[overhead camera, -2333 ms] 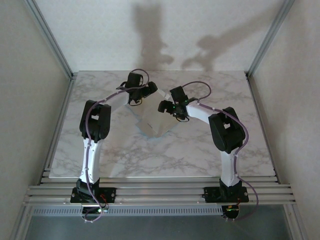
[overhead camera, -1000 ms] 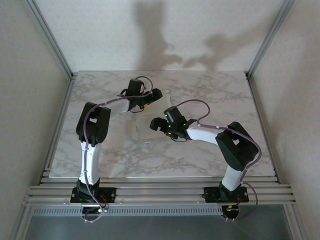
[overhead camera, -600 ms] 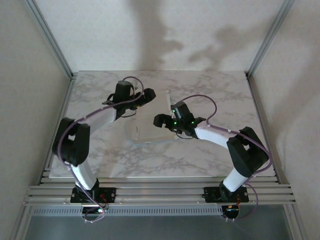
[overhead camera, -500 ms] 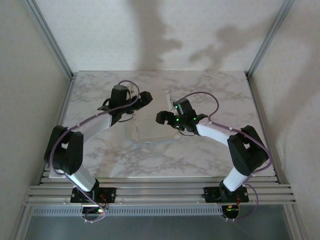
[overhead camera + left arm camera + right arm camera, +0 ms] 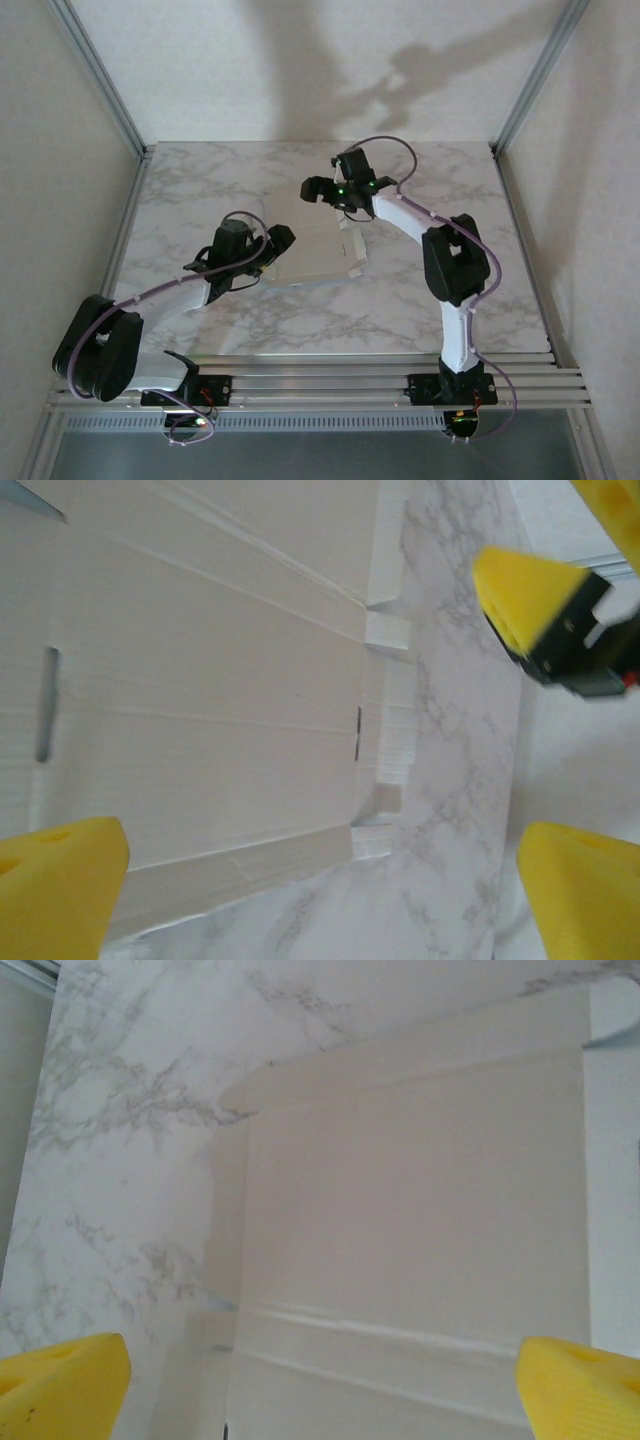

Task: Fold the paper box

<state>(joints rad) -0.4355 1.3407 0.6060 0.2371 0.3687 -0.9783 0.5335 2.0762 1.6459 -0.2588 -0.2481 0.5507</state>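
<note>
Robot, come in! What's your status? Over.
Left hand open, beside paper box's left edge. Right hand open, near its far edge. Box unfolded, pale side up. Nothing blocking.

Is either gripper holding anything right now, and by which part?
Nothing is held. Left gripper and right gripper are open; the paper box lies flat, ungripped.

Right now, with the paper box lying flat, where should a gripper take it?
Probably the tabbed flap on the paper box's right edge, coming in low from the right: it lies flat on the table, so only an edge can be pinched, and that flap is creased.
</note>
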